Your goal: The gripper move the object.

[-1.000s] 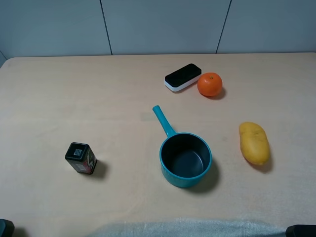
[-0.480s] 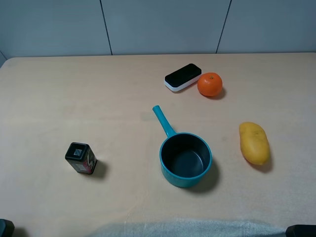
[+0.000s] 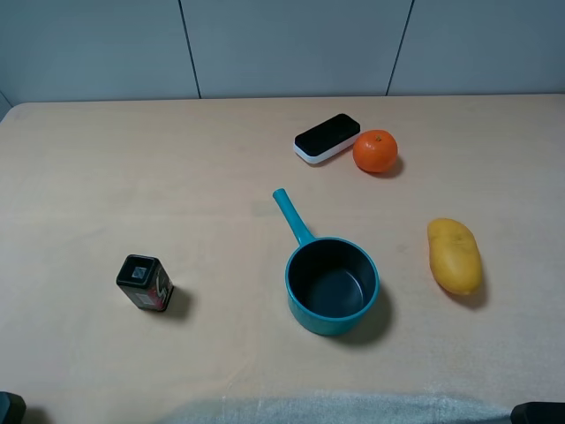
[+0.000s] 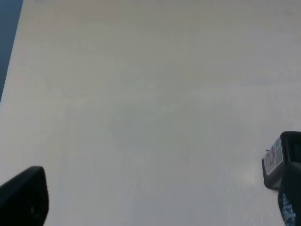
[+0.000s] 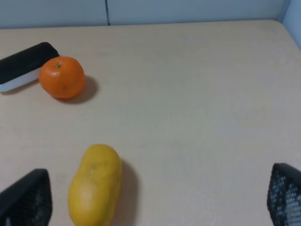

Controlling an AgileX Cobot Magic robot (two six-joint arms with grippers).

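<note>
— Nothing has moved since a second ago: your table looks the same in all three overhead shots, both arms parked at the near edge. Where's your right gripper (image 5: 150, 197)?

— Raised and pulled back, well short of everything. Its wrist view shows one dark finger (image 5: 26, 197) at each lower corner of the picture with bare table (image 5: 197, 117) between them, so the jaws are spread wide and hold nothing.

— And your left gripper (image 4: 150, 197)?

— Also back at the near edge. You see one dark fingertip at one corner and a dark shape at the other side beside the small black tin (image 4: 275, 160), so it reads as spread and empty too.

— So which step are you on?

— The very start, I'd say; no approach yet. Your object (image 3: 375, 150) sits far across the table on the right half, just beside the black-and-white eraser (image 3: 327, 137), near enough that I can't tell whether they touch.

— What does the next move ask of you?

— Probably a long reach with the right arm, forward and a bit inward, passing the yellow fruit (image 3: 455, 255) without nudging it. Keep the jaws wide, come down around the object from the side away from the eraser. The blue saucepan (image 3: 331, 284) stands nearer the middle, out of that path.
</note>
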